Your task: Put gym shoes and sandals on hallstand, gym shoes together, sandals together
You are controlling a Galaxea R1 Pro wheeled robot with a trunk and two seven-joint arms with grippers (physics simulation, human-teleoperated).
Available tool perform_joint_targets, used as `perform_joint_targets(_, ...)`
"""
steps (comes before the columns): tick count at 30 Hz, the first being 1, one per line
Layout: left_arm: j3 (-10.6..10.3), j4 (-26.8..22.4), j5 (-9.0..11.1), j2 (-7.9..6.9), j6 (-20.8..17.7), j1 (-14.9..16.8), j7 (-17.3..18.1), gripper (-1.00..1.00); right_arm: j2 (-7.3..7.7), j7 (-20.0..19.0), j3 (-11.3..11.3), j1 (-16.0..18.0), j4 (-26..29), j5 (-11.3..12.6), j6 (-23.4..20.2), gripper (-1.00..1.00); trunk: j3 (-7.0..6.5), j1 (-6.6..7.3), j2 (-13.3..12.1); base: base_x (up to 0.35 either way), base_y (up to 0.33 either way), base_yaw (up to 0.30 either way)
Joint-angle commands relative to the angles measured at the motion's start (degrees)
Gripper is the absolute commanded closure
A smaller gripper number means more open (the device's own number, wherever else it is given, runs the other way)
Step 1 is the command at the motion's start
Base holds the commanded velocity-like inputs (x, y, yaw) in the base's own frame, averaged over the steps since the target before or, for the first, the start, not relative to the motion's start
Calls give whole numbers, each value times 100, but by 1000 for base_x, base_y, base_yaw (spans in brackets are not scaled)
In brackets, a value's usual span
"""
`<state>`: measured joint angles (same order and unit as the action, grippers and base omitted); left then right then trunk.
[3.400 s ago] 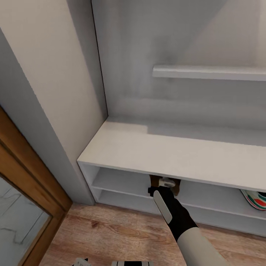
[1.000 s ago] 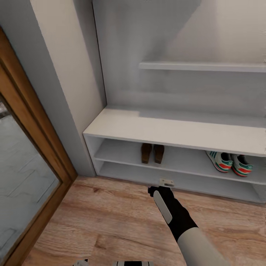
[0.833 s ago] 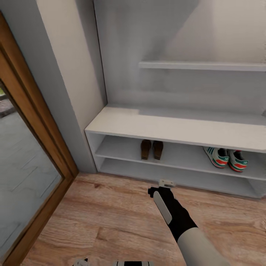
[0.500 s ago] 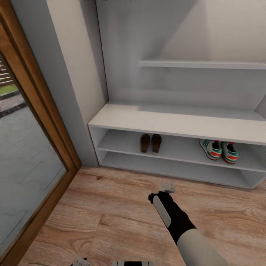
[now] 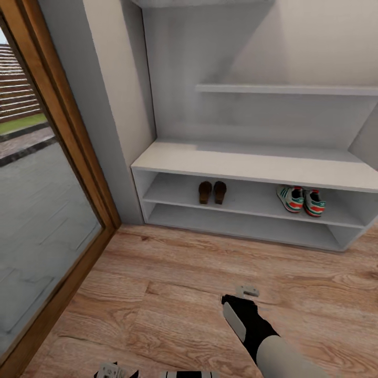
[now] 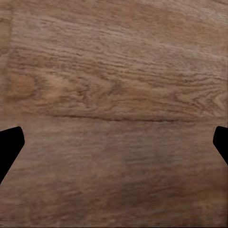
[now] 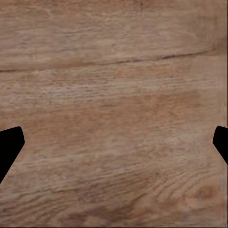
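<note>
Four shoes sit on the upper shelf of the white shoe rack: the two brown sandals touching side by side toward the glass door, the two gym shoes paired further along, well apart from the sandals. Each pair is together and off the wood floor, so I judge the job done. My right pincer hangs over bare planks, fingers spread and holding nothing, as its wrist camera shows. My left pincer is likewise spread over bare floor, also empty.
</note>
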<state>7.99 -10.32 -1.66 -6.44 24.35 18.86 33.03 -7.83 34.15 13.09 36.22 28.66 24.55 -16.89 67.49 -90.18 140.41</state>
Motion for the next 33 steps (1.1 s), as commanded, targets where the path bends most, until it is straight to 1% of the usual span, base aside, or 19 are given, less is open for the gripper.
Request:
perform_joint_targets(1, 75, 45, 21, -35, 34, -4, -340, -100, 276, -612, 51, -5, -1147, -346, 936, -100, 4, 5, 2, -43, 0, 0)
perform_joint_targets(2, 78, 54, 25, -69, 45, -5, -477, -100, 419, -1146, 52, -8, -1710, -621, 1349, -100, 4, 5, 2, -18, 0, 0)
perform_joint_targets(3, 78, 56, 27, -76, 47, -5, -501, -100, 451, -1254, 53, -8, -1831, -676, 1437, -100, 4, 5, 2, -14, 0, 0)
perform_joint_targets(6, 79, 59, 27, -94, 50, -5, -573, -100, 557, -1519, 53, -9, -2158, -806, 1705, -100, 4, 5, 2, -9, 0, 0)
perform_joint_targets(7, 79, 62, 28, -100, 52, -5, -629, -100, 634, -1634, 53, -11, -2338, -863, 1887, -100, 4, 5, 2, -5, 0, 0)
perform_joint_targets(8, 79, 62, 29, -103, 54, -5, -663, -100, 675, -1675, 53, -13, -2410, -886, 1977, -100, 4, 5, 2, -4, 0, 0)
perform_joint_targets(9, 75, 66, 27, -108, 65, -11, -822, -100, 837, -1779, 53, -19, -2580, -940, 2299, -100, 4, 5, 2, -2, 0, 0)
perform_joint_targets(12, 73, 67, 29, -109, 72, -26, -932, -100, 947, -1814, 53, -43, -2640, -959, 2469, -100, 4, 5, 2, 0, 0, 0)
perform_joint_targets(13, 79, 60, 42, -108, 83, -100, -1048, -100, 1169, -1914, 53, -312, -2687, -969, 2776, -100, 4, 5, 2, 0, 0, 0)
perform_joint_targets(15, 107, 56, 47, -106, 86, -118, -1063, -100, 1234, -2021, 53, -448, -2690, -971, 2961, -100, 4, 5, 2, 0, 0, 0)
perform_joint_targets(20, 199, 56, 45, -104, 87, -131, -1074, -100, 1291, -2253, 53, -573, -2703, -976, 3292, -100, 4, 5, 2, 0, 0, 0)
perform_joint_targets(21, 276, 56, 44, -109, 88, -137, -1077, -100, 1305, -2378, 53, -641, -2702, -973, 3475, -100, 4, 5, 2, 0, 0, 0)
perform_joint_targets(24, 339, 55, 43, -111, 88, -150, -1078, -100, 1304, -2421, 53, -668, -2699, -968, 3543, -100, 4, 5, 2, 0, 0, 0)
perform_joint_targets(25, 405, 45, 43, -111, 88, -161, -1078, -100, 1303, -2443, 53, -681, -2695, -964, 3578, -100, 4, 5, 2, 0, 0, 0)
perform_joint_targets(26, 428, 40, 43, -112, 88, -165, -1078, -100, 1303, -2447, 53, -684, -2694, -963, 3585, -100, 4, 5, 2, 0, 0, 0)
perform_joint_targets(33, 536, 18, 41, -112, 88, -178, -1079, -100, 1297, -2459, 53, -693, -2691, -959, 3624, -100, 4, 5, 2, 0, 0, 0)
